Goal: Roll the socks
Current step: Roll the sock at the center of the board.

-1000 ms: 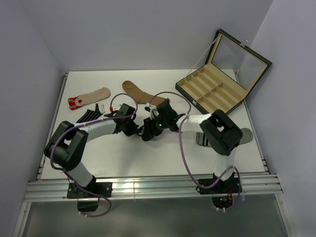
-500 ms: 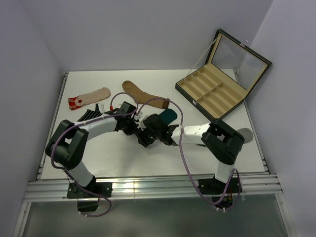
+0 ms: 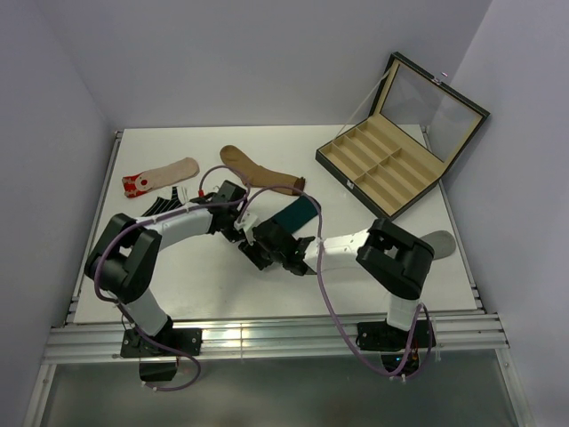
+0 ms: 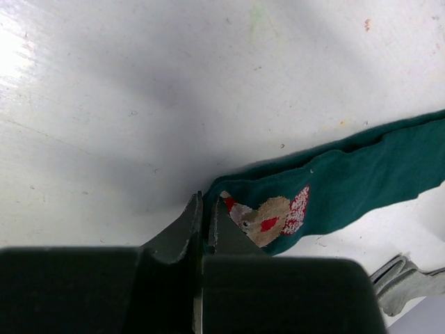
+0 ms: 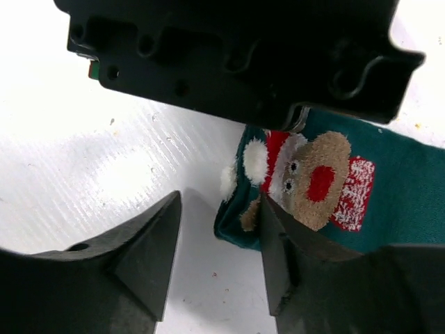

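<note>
The dark teal sock [image 3: 296, 212] with the reindeer picture [image 4: 272, 216] lies flat at the table's middle, its length running off to the right. My left gripper [image 4: 206, 203] is shut on the rim of its near end, seen from above at the left gripper [image 3: 242, 227]. My right gripper [image 5: 221, 202] faces it from the other side with its jaws open. The sock's end [image 5: 240, 219] lies between them against the right finger [image 5: 278, 257]. From above, the right gripper [image 3: 260, 252] sits just below the left one.
A brown sock [image 3: 253, 169] lies behind the grippers. A beige red-toed sock [image 3: 160, 175] and a black white-striped sock [image 3: 160, 207] are at the left. A grey sock [image 3: 442, 242] shows by the right arm. An open compartment box [image 3: 382, 160] stands at the back right.
My right gripper has turned in about the same place at the teal sock's near end, uncovering the sock's length. The left gripper has stayed shut in about the same place.
</note>
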`<control>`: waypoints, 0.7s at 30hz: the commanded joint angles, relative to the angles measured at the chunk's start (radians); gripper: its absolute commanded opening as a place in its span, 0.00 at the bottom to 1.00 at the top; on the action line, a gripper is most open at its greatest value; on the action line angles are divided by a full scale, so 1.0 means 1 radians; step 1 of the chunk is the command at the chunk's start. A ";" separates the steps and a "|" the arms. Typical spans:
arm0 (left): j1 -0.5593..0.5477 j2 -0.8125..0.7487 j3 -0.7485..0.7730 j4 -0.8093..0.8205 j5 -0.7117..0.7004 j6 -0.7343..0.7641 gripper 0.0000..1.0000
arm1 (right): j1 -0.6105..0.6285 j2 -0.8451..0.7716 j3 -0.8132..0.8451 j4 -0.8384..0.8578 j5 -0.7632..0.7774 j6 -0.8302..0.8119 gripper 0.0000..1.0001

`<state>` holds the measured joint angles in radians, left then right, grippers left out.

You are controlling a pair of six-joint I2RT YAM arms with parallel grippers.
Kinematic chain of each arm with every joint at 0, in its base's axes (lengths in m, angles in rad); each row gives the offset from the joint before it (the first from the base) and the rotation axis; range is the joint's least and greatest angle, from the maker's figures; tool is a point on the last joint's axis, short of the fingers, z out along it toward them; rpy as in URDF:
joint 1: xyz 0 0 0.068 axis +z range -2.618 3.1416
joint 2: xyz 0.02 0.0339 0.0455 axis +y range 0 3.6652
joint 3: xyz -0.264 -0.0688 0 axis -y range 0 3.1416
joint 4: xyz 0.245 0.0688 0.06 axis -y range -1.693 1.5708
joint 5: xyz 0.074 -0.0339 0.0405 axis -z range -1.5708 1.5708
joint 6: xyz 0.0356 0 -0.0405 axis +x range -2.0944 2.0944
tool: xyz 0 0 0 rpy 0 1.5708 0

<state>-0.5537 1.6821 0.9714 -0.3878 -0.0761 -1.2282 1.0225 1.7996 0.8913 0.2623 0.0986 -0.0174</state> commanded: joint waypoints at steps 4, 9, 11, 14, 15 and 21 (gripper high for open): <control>0.000 0.021 0.043 -0.034 -0.002 -0.050 0.00 | 0.019 0.023 -0.023 0.103 0.096 -0.015 0.48; 0.001 0.013 0.036 -0.029 -0.005 -0.060 0.00 | 0.019 0.040 -0.035 0.109 0.142 0.005 0.28; 0.001 0.010 0.038 -0.029 -0.007 -0.062 0.00 | 0.018 0.043 -0.035 0.101 0.154 0.010 0.15; 0.003 0.004 0.038 -0.023 -0.007 -0.065 0.01 | 0.005 0.040 -0.032 0.077 0.133 0.016 0.00; 0.003 0.002 0.038 -0.023 -0.008 -0.065 0.01 | -0.001 0.037 -0.032 0.072 0.100 0.016 0.00; 0.018 -0.036 0.003 0.024 -0.016 -0.089 0.19 | -0.105 0.000 -0.020 0.009 -0.130 0.129 0.00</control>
<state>-0.5449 1.6985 0.9756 -0.3985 -0.0769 -1.2793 0.9752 1.8267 0.8692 0.3252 0.0898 0.0437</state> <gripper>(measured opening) 0.165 0.131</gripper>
